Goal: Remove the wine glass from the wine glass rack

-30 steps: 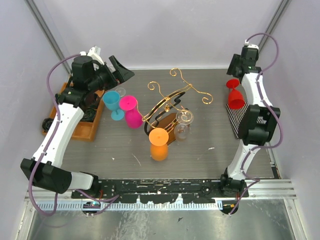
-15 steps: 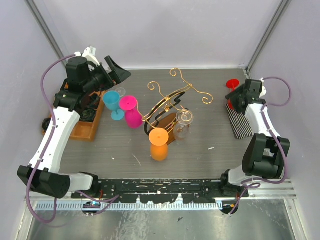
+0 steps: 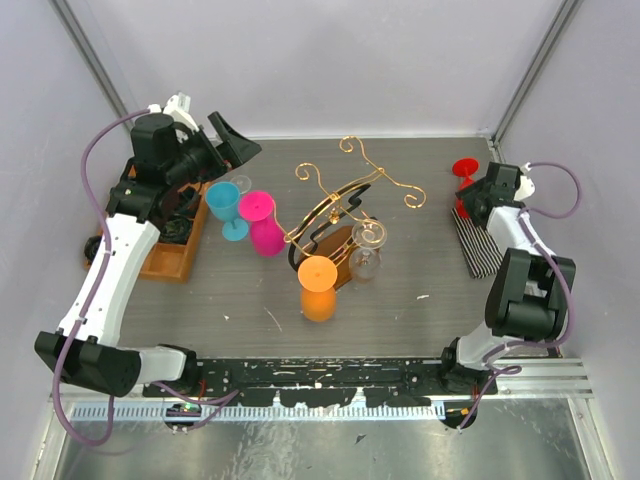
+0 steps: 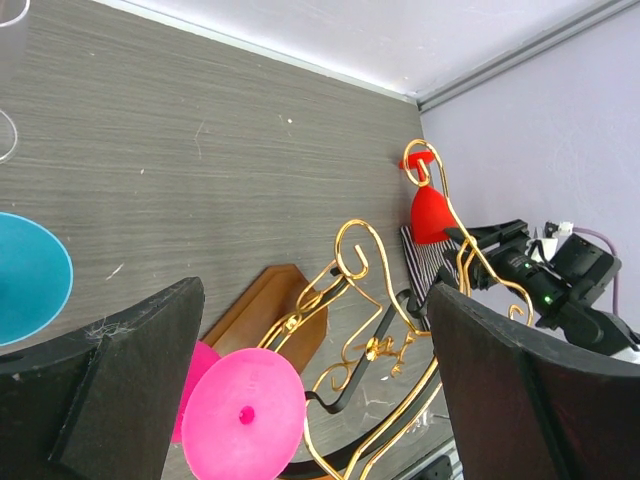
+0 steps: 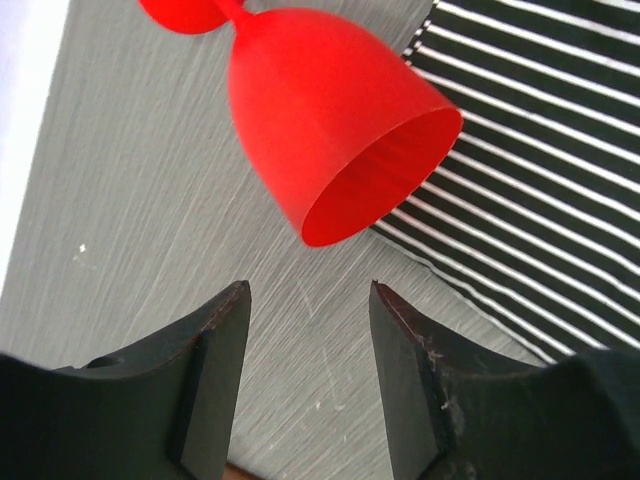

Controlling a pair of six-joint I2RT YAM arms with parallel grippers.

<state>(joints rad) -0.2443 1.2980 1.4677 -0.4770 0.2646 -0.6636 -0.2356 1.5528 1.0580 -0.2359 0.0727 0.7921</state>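
Our right arm had dropped low. The right fingers (image 5: 212, 352) stood open, near the red wine glass (image 5: 320, 140), not touching it. It lay sideways by the striped mat (image 5: 540, 150), off the wine glass rack (image 3: 340, 200) mid-counter. The left fingers (image 4: 125, 395) gaped wide.

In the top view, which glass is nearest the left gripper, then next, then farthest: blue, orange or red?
From the left gripper:
1. Blue glass, close by on the left.
2. Orange glass, middle front.
3. Red glass, far right.
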